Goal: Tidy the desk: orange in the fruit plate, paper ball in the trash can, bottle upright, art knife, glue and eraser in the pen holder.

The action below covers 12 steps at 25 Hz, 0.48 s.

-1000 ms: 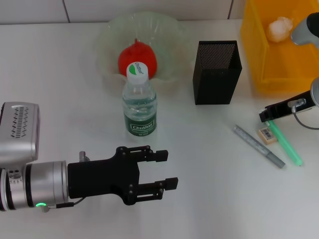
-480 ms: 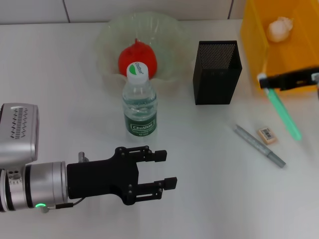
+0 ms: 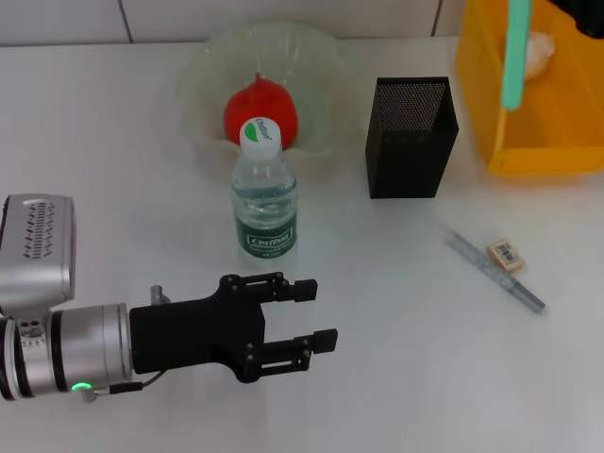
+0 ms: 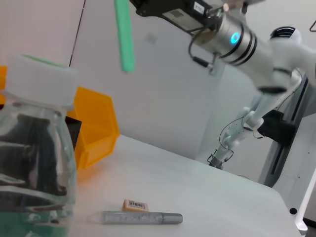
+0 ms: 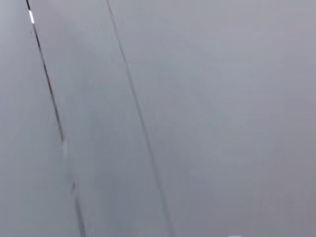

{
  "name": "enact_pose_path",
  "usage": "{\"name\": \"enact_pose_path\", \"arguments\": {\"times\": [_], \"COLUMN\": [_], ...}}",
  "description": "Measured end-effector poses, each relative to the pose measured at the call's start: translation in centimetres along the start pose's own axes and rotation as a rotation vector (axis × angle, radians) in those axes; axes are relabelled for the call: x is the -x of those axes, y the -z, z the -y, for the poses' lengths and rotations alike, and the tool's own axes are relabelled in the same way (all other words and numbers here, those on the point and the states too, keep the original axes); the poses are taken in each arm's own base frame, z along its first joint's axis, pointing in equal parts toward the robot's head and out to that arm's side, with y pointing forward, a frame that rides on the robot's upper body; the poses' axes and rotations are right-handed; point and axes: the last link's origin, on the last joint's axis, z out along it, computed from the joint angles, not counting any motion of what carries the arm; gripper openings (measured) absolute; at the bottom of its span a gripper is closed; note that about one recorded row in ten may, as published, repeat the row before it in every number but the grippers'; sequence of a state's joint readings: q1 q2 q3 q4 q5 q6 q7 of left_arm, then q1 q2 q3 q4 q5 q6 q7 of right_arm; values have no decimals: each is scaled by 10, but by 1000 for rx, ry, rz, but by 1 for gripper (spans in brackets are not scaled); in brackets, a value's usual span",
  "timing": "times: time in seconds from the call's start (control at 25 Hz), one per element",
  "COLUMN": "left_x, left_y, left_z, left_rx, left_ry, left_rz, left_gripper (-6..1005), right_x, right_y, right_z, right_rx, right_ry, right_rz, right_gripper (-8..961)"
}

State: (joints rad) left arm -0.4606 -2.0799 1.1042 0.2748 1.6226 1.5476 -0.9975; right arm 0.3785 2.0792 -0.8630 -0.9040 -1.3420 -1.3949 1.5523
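My right gripper is raised high at the back right, shut on a green stick-shaped tool that hangs upright in front of the yellow trash can. The paper ball lies in that can. A grey pen-shaped tool and the eraser lie on the table right of the black mesh pen holder. Which tool is the art knife and which the glue I cannot tell. The orange sits in the clear fruit plate. The bottle stands upright. My left gripper rests open near the front.
The white table runs back to a tiled wall. The bottle stands just ahead of my left gripper, between it and the fruit plate. The right wrist view holds only a blank wall.
My right gripper has lifted the green tool off the table, up and toward the back, and it now hangs upright. The left arm has not moved.
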Motion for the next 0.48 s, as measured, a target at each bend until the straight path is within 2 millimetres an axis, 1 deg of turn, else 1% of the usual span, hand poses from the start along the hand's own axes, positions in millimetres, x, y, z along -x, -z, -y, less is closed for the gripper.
{"name": "enact_pose_path", "arguments": {"times": [0.08, 0.16, 0.2, 0.24, 0.4, 0.48], "left_x": [0, -1, -1, -1, -1, -1], "left_y": [0, -1, -1, -1, -1, -1], "left_z": [0, 0, 0, 0, 0, 0], "left_rx": [0, -3, -5, -5, -9, -9], "left_ry": [0, 2, 6, 6, 15, 15], "left_rz": [0, -5, -12, -12, -24, -24], "left_gripper": [663, 663, 663, 663, 663, 663], "right_x": [-16, -33, -45, -45, -59, -63], "right_y": [-4, -10, -19, -19, -39, -42], "right_z": [5, 6, 5, 5, 4, 5], "right_rx": [-30, -75, -106, -106, -124, -132], "right_ry": [66, 125, 167, 167, 188, 180], "right_rz": [117, 192, 211, 211, 156, 138], "right_gripper": [196, 205, 209, 213, 229, 237]}}
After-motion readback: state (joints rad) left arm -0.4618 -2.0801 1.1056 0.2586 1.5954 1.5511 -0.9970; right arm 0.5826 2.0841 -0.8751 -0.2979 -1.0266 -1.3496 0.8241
